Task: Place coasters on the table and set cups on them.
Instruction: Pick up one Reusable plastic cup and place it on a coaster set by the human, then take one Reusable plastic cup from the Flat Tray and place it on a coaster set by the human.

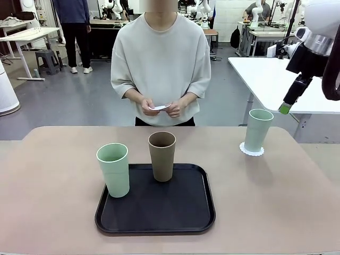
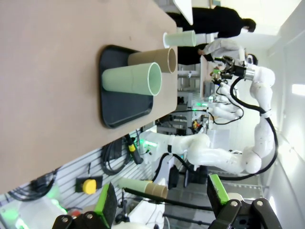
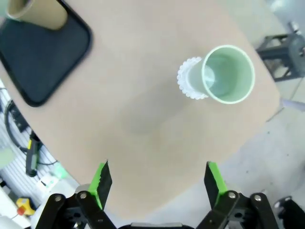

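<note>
1. You have three cups in view: two mint green and one brown.
2. One green cup and the brown cup stand upright on the black tray at the near middle of the surface. The green one is on the tray's left edge and the brown one at its far side, close together but apart.
3. The other green cup stands upright at the far right of the surface, on a coaster.
4. You can count two coasters. One scalloped white coaster lies under that far right cup, its rim showing all round the base. A small flat white piece that looks like a second one is held in the person's hands.
5. The person stands at the far side with both hands together at waist height, above the surface's far edge.
6. Your right arm is raised over the far right corner, above and to the right of the cup on its coaster and clear of it. Its wrist camera looks down on the surface, and its jaws are wide, green pads well apart with nothing between them.
7. Your left arm's wrist camera is rolled sideways and looks along the surface from the left. Its jaws are also wide, green pads far apart and holding nothing.
</note>
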`<state>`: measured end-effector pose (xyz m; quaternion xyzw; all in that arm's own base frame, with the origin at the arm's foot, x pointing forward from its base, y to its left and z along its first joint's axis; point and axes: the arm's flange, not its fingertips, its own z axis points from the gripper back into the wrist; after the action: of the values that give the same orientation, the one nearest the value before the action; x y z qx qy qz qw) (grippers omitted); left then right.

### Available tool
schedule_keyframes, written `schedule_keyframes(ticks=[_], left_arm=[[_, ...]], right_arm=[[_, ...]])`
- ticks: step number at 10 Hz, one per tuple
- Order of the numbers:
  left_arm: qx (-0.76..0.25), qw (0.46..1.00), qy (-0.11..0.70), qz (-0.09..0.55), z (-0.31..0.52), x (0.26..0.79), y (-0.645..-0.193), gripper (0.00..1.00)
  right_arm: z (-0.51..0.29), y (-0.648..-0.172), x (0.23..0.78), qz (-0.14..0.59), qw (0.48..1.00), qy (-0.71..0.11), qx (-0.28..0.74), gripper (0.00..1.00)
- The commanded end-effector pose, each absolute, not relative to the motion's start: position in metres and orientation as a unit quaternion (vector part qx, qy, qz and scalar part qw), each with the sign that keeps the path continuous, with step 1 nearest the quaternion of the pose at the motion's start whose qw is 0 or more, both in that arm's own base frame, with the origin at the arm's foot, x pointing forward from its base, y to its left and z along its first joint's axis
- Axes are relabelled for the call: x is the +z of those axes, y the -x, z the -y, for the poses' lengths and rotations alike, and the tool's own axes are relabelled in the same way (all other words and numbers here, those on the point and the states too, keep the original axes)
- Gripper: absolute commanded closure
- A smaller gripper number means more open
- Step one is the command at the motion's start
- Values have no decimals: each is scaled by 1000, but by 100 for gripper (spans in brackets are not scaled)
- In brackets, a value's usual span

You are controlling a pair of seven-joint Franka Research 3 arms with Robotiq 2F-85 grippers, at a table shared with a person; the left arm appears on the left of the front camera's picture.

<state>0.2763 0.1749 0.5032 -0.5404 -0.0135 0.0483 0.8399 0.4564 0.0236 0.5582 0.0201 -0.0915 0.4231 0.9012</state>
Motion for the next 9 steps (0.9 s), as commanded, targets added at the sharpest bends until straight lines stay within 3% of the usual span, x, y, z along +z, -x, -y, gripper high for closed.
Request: schedule_keyframes(ticks=[1,9], left_arm=[[49,837,545,17,-175,505,-275,0],[49,837,545,17,-175,505,-275,0]], right_arm=[[-41,-434,562,62,895,11,441,0],[-41,-434,562,62,895,11,441,0]])
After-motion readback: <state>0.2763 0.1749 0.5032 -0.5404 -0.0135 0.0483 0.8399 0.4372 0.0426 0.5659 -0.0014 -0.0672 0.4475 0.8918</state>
